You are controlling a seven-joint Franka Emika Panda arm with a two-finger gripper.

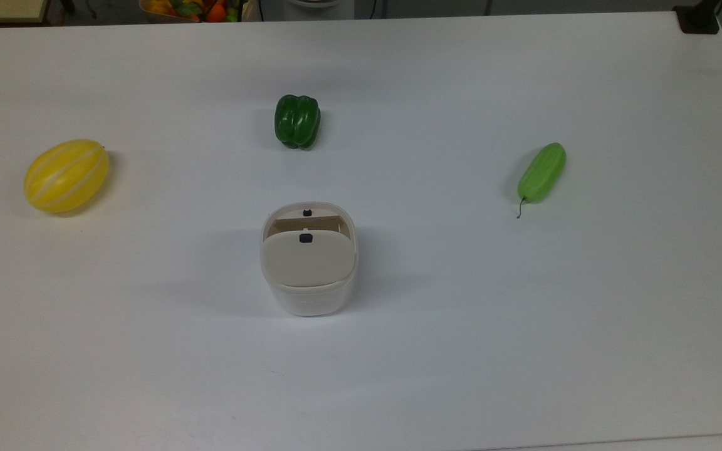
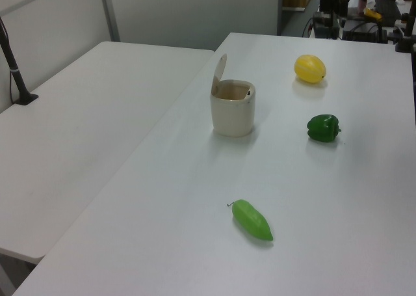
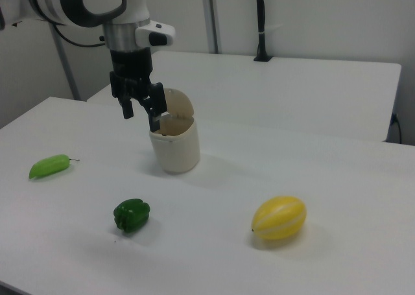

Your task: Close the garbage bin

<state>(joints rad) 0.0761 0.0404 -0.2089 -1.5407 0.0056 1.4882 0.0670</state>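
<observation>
The garbage bin [image 1: 309,260] is sitting near the middle of the white desk [image 1: 524,326], and its beige lid [image 1: 306,258] is standing up on its hinge, leaving the mouth open. In the top view the lid is leaning over the bin's nearer part, with a small dark button [image 1: 305,238] showing on it and a second dark spot on the rim beyond. In the left view the lid [image 2: 219,75] is rising from the bin's [image 2: 233,108] left edge, tilted a little inward. In the right view it [image 3: 179,103] is standing behind the opening of the bin [image 3: 175,143].

The arm is reaching in from the right view's upper left, and the tool [image 3: 142,117] is hanging high and away from the bin, only overlapping its left rim in the right view, its two dark fingers [image 3: 127,106] apart and holding nothing. One fingertip is appearing just beside the rim there, but it is not touching.

Three pieces of produce are lying well apart from the bin. A yellow melon [image 1: 66,175] is resting far to the top view's left, a dark green pepper [image 1: 298,121] is sitting beyond the bin toward the top view's upper edge, and a light green gourd [image 1: 542,172] with a thin stem is lying to the top view's right. A second white desk [image 2: 78,127] is standing alongside, at the left view's left.
</observation>
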